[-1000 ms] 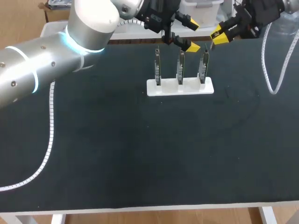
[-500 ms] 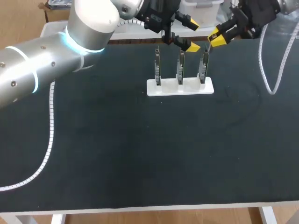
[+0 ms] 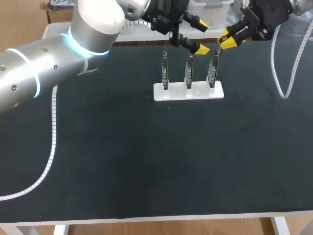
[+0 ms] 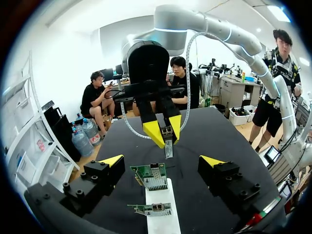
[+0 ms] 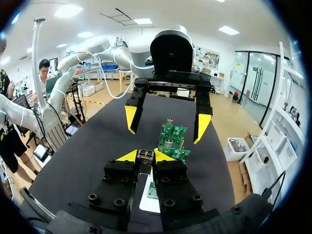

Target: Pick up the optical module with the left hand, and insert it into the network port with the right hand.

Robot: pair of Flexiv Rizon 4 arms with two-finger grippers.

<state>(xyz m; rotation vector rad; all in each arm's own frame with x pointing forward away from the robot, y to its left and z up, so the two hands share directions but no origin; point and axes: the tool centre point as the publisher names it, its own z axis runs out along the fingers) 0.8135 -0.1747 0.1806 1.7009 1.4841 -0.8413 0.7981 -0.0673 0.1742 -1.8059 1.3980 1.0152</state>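
Observation:
The optical module [image 5: 145, 155], a small metal-cased piece, sits between the yellow tips of my right gripper [image 5: 146, 156], which is shut on it. In the left wrist view the module [image 4: 168, 147] hangs from the right gripper [image 4: 165, 132] just above the far circuit board. Three green boards [image 3: 189, 70] with network ports stand upright in a white holder [image 3: 189, 91]. In the head view the right gripper [image 3: 226, 39] hovers over the rightmost board [image 3: 213, 72]. My left gripper [image 3: 199, 35] is open and empty above the middle board, its fingers straddling the board [image 4: 152, 175].
White spiral cables [image 3: 53, 132] trail over the black table [image 3: 146, 161] at the left and at the right [image 3: 283, 83]. The two grippers stand close together over the holder, facing each other.
The right gripper with the module has shifted slightly left and down over the rightmost board. The left arm has kept still.

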